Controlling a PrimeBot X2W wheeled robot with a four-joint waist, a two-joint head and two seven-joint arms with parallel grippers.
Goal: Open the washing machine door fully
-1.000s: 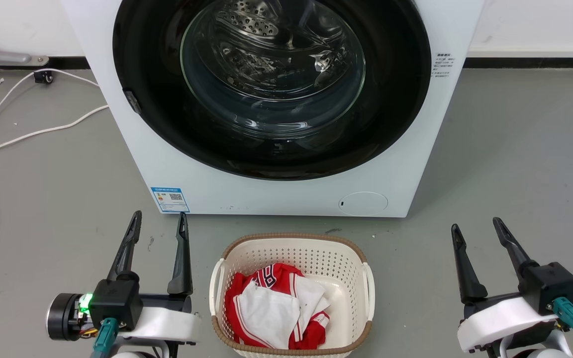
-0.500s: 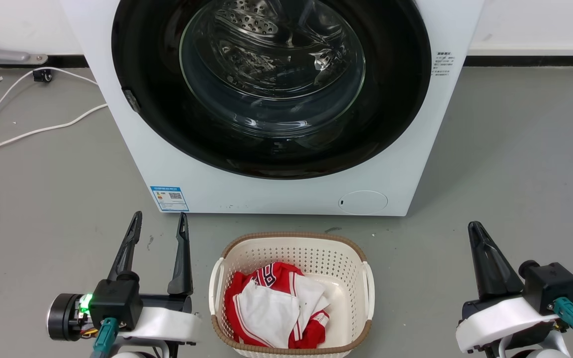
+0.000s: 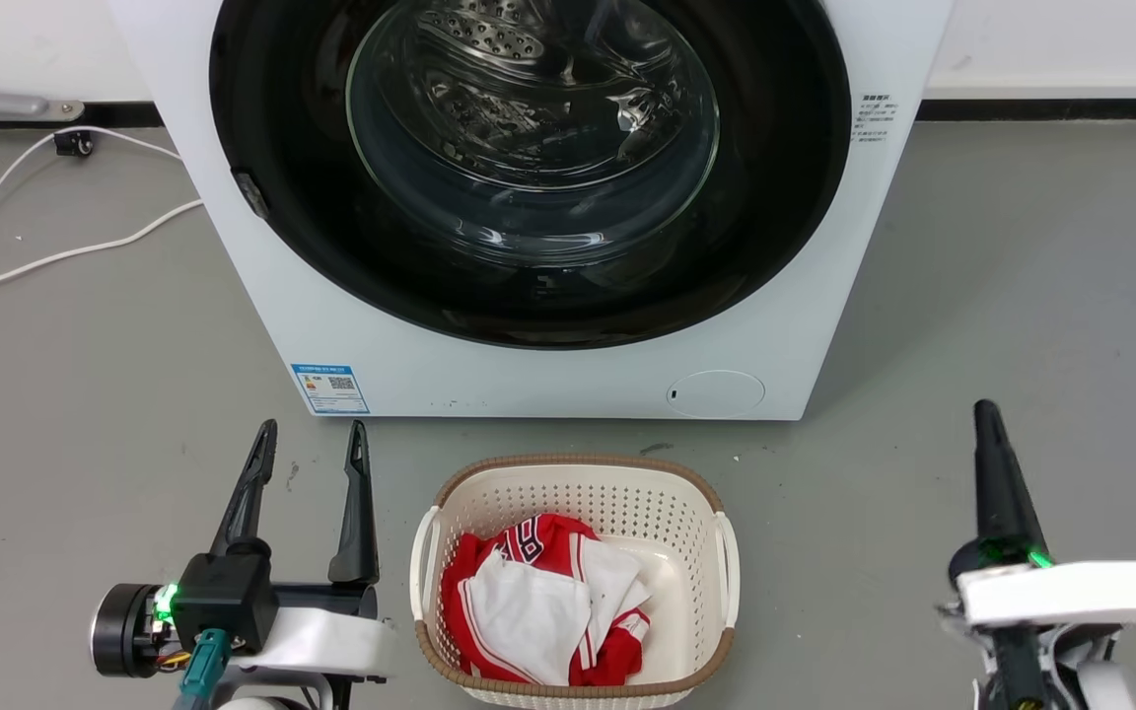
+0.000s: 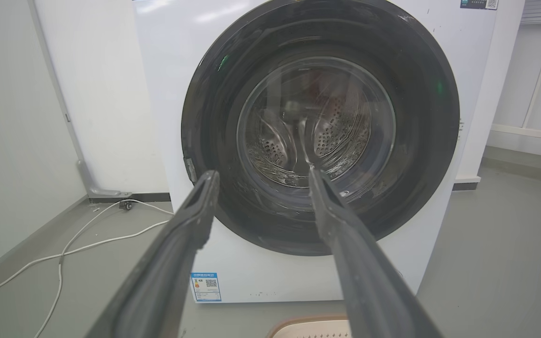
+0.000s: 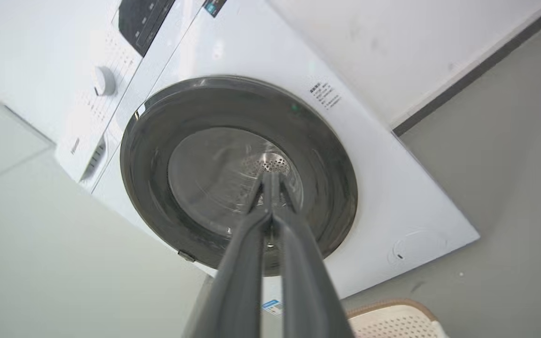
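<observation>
Jaws left spread, right closed; blue label [image 3: 329,389] illegible.

Blue label [image 3: 329,389] on washing machine [image 3: 529,380] — print unreadable.

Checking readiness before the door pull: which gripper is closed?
The right gripper, shut tight with nothing between its tips; the left gripper stands wide open.

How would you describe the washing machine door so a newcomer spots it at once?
Find the white washing machine standing behind the laundry basket. Its door is the glossy black disc covering most of the front. Unlike the small white round flap low down, it has a bulging clear glass centre.
</observation>
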